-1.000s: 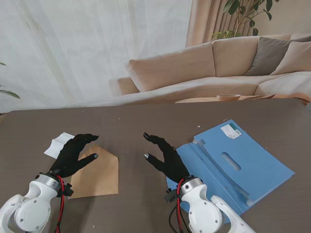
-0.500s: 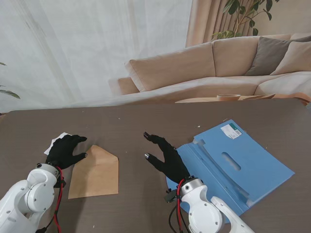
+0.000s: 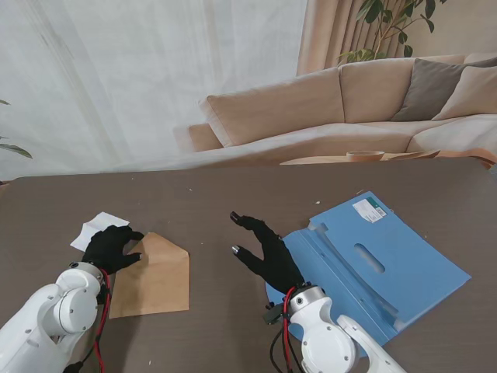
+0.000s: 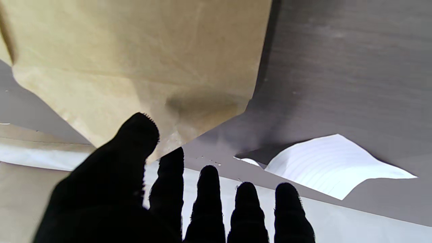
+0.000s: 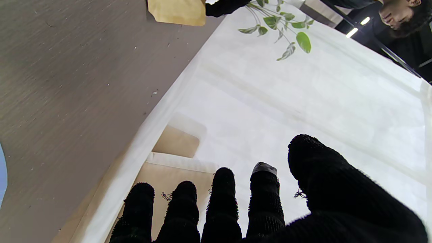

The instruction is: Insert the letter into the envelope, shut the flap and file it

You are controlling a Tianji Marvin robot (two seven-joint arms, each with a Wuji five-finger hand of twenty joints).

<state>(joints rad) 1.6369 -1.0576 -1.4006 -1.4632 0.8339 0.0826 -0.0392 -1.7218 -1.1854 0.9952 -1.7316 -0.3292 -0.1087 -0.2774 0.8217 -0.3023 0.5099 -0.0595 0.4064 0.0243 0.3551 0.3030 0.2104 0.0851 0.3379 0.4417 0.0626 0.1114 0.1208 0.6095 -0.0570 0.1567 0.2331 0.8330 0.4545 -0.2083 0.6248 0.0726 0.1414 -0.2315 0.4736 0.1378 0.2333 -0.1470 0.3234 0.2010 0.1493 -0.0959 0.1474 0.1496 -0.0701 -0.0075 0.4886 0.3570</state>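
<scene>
Dark brown table (image 3: 233,194) up front, beige sofa (image 3: 326,109) and sheer curtain behind, and we are already under way with this one. On the left, the left hand (image 3: 111,247) hovers over the far left corner of the kraft envelope (image 3: 155,280), fingers loosely spread and gripping nothing that I can see; whether the fingertips touch the paper I cannot tell. The wrist view shows the envelope's flap standing open and the white letter (image 4: 332,165) lying flat on the table just beside it, still outside. In the stand's view the letter (image 3: 97,228) peeks out at the far left of the hand. Over in the middle, the right hand (image 3: 264,252) hangs with fingers apart and empty, just left of the blue file folder (image 3: 388,268), which lies open on the right. So the scorecard: nothing done yet by the look of it. Letter to insert, flap to close, envelope to file, all of it ahead.
</scene>
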